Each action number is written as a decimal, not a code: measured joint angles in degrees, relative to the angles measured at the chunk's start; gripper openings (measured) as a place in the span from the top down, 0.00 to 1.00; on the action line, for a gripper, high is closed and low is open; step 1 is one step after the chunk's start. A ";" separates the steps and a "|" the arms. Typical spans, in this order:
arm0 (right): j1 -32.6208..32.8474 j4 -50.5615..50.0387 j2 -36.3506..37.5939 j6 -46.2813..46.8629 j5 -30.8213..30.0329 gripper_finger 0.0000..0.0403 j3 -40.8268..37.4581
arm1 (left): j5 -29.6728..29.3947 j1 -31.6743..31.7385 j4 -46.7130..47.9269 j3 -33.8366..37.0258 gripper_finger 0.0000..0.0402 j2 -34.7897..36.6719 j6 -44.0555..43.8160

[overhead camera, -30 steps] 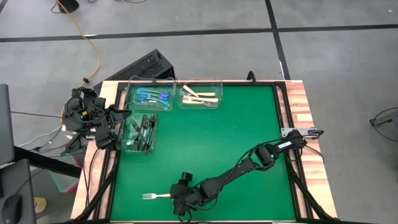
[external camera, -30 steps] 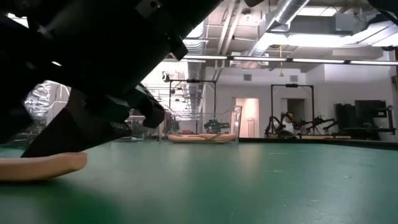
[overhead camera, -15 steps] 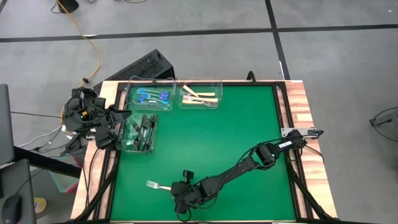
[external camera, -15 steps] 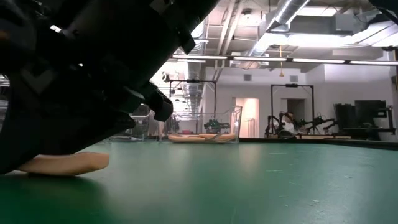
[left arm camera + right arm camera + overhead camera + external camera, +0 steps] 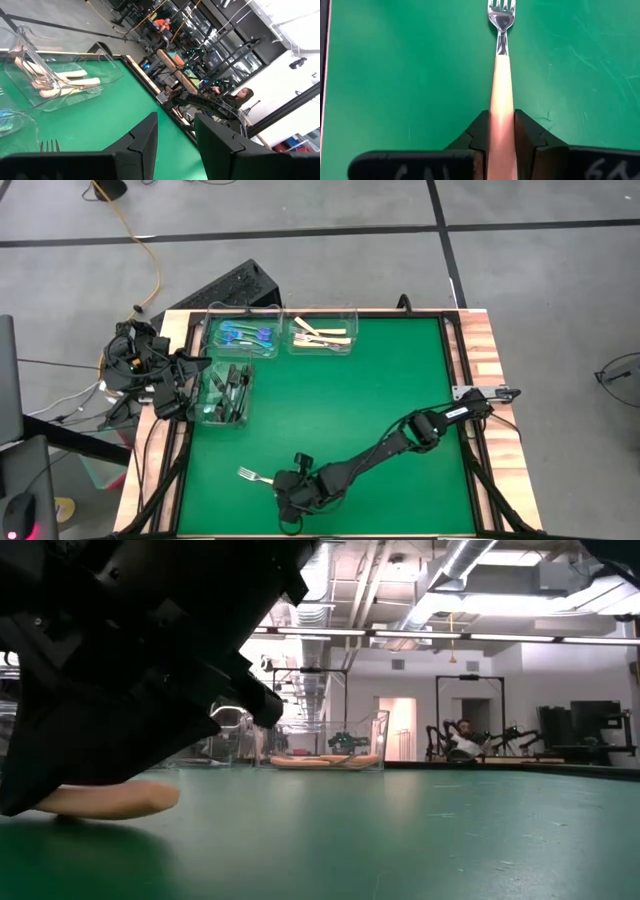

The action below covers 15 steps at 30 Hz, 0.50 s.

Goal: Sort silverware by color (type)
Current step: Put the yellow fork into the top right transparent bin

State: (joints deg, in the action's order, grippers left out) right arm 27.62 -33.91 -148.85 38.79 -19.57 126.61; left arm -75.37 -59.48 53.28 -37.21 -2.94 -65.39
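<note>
One tan-handled fork [image 5: 255,477] with silver tines sits near the table's near edge, its tines toward the left. My right gripper [image 5: 285,486] is shut on it. In the low view the tan handle [image 5: 100,800] shows under the dark gripper body, low over the mat. My left gripper [image 5: 175,145] waits open at the table's left edge beside the bin of dark forks [image 5: 228,392], nothing between its fingers. Blue forks fill a clear bin [image 5: 245,335] at the far left, and tan forks fill the bin [image 5: 322,335] next to it. My right gripper pinches the fork's tan handle [image 5: 501,120] between its two fingers, which lie along the fork. The fingers slant down from the table's right side. The tines [image 5: 502,10] point away from the gripper over the mat. I cannot tell whether the handle's rounded end [image 5: 150,798] rests on the mat.
The green mat [image 5: 340,410] lies open between the bins and my right arm, which stretches across it from the right edge. Wooden borders [image 5: 480,350] frame the table. Racks and a person show in the room beyond.
My right gripper has shut on the fork's handle. The fork has turned about on the mat: its tine end has swung toward the far edge and shifted a little to the right.
</note>
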 joint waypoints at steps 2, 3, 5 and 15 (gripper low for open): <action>-0.24 -2.85 -0.26 -2.03 0.50 0.83 2.54 | -0.04 0.00 0.00 0.00 0.72 0.00 -0.02; -0.58 -4.30 -0.30 -2.82 0.69 0.84 3.47 | -0.08 0.02 0.00 0.00 0.72 0.00 0.00; -0.95 -7.06 -0.31 -4.43 0.77 0.84 5.07 | -0.37 0.01 0.00 0.00 0.72 0.00 0.00; -2.38 -13.96 1.94 -13.66 -0.78 0.84 8.01 | -0.47 0.00 0.00 0.00 0.72 0.00 -1.29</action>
State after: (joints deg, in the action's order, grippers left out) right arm 25.23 -47.87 -146.91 25.13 -20.35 134.61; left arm -75.85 -59.48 53.28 -37.21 -2.94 -66.67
